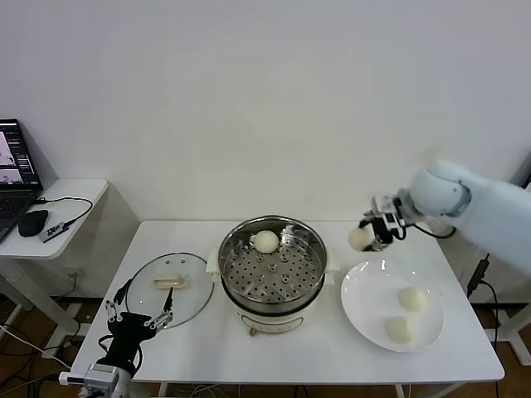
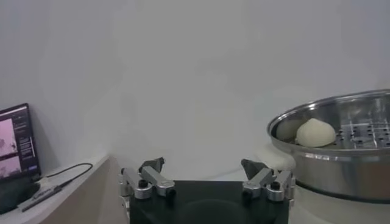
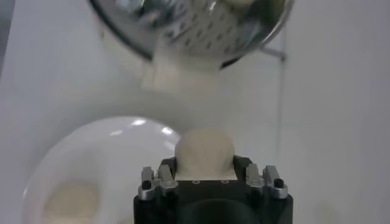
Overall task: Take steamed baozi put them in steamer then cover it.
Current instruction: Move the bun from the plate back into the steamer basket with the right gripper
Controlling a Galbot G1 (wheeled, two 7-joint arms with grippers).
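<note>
At the far left of the head view a small side desk (image 1: 79, 192) carries a laptop (image 1: 15, 170), a black mouse (image 1: 33, 222) and a cable. Over the white bench (image 1: 274, 344), the left gripper (image 1: 138, 308) waits well up at the near left corner, its fingers (image 2: 150, 165) spread wide and holding nothing, pointing toward the cover (image 1: 171, 288). The cover lies flat on the bench just beside the steamer's left side, its whitish bar handle facing up.

The steamer (image 1: 272, 264) stands at the middle of the bench on its white base, uncovered, with the perforated tray showing inside. One steamed baozi (image 1: 265, 241) rests on that tray near the far rim; the left wrist view shows it (image 2: 315, 132) just inside the shiny wall.

To the right of the steamer, the right gripper (image 1: 366, 235) hangs in the air above the bench, between the steamer and the far edge of the white plate (image 1: 365, 297). Its fingers are closed partway on a second bun (image 1: 360, 239), which the right wrist view shows bulging out between them (image 3: 204, 152), with the steamer's tray farther ahead.

The plate sits on the right part of the bench, near the steamer but apart from it. Two more buns lie on it: one toward its far right (image 1: 411, 298) and one nearer the front edge (image 1: 400, 329), close to each other without touching.
</note>
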